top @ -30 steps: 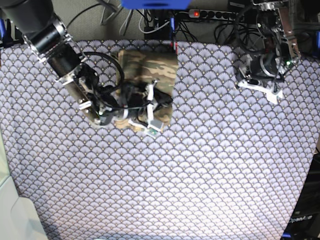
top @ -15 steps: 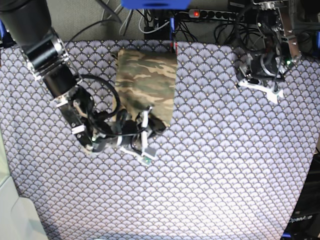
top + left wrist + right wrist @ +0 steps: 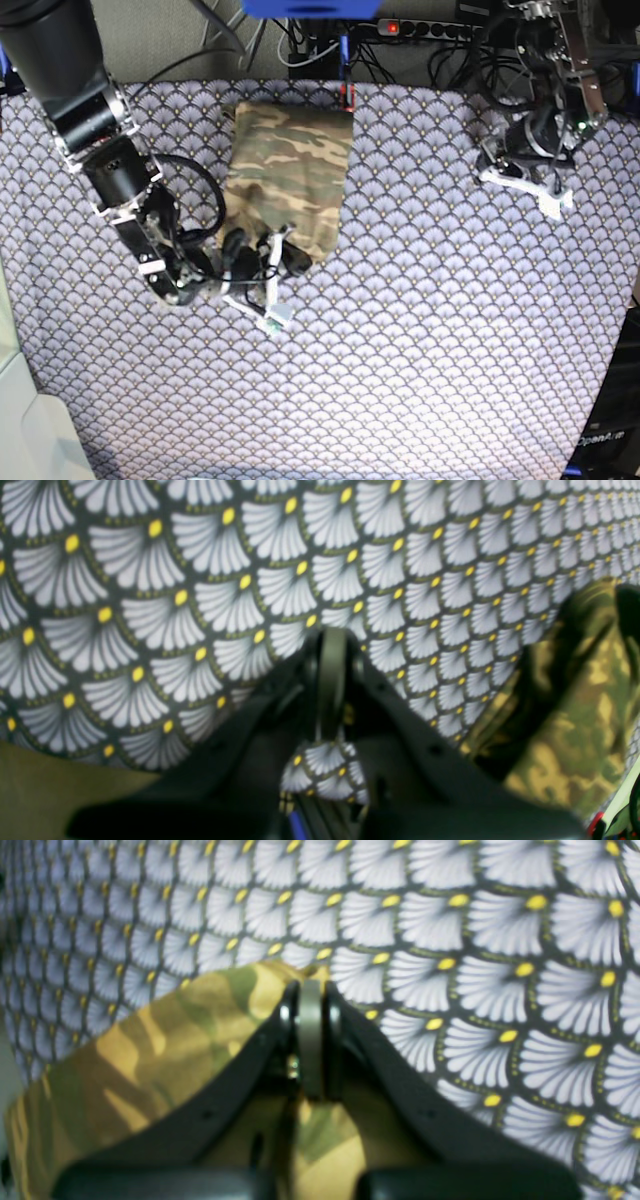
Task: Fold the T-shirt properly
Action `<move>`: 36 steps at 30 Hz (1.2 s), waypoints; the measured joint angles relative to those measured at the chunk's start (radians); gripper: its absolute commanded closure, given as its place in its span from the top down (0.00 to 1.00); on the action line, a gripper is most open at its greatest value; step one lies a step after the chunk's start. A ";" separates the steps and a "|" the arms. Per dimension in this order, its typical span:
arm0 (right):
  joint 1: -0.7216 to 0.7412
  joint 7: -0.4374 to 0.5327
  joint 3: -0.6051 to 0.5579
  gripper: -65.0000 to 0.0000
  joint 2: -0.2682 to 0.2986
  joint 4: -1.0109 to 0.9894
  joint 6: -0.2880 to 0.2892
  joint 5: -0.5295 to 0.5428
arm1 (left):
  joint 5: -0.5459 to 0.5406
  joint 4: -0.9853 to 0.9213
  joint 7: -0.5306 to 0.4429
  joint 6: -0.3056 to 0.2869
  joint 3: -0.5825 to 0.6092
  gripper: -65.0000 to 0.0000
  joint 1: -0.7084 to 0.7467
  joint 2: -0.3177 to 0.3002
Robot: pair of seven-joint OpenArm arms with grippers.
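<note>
Both of my grippers are closed with nothing pinched between them. My right gripper (image 3: pixel 262 262) sits at the near end of the T-shirt (image 3: pixel 287 175), which lies folded into a compact camouflage rectangle on the fan-patterned tablecloth (image 3: pixel 430 320), toward the far edge of the table and left of centre in the base view. In the right wrist view the shut tips (image 3: pixel 311 990) rest just at the corner of the T-shirt (image 3: pixel 150 1050), with the cloth spreading back beneath the gripper body and bare tablecloth (image 3: pixel 475 940) ahead of the tips. The bundle's long axis runs from the far table edge toward the near side, leaning slightly, so from my right gripper the whole length of the shirt stretches away toward the back. My left gripper (image 3: pixel 520 170) is moving, well apart on the other side of the table; its wrist view shows the closed tips (image 3: pixel 331 645) over plain cloth and only a strip of camouflage (image 3: pixel 575 720) off at the frame edge. I judge the right arm to be far the nearer for any last smoothing or tidying of that near edge, and the fold looks close to finished.
</note>
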 measured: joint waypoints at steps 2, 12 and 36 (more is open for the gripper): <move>-0.019 -0.076 0.003 0.00 0.032 0.123 -0.003 -0.002 | -0.007 0.043 0.005 0.000 0.001 0.00 0.003 -0.012; -0.258 -0.384 0.248 0.00 0.119 0.801 0.004 -0.002 | -0.006 0.095 -0.001 0.000 0.004 0.00 0.043 -0.061; -1.191 -0.235 0.912 0.00 0.285 1.072 0.003 -0.060 | 0.006 0.151 -0.011 -0.158 0.010 0.01 0.397 -0.114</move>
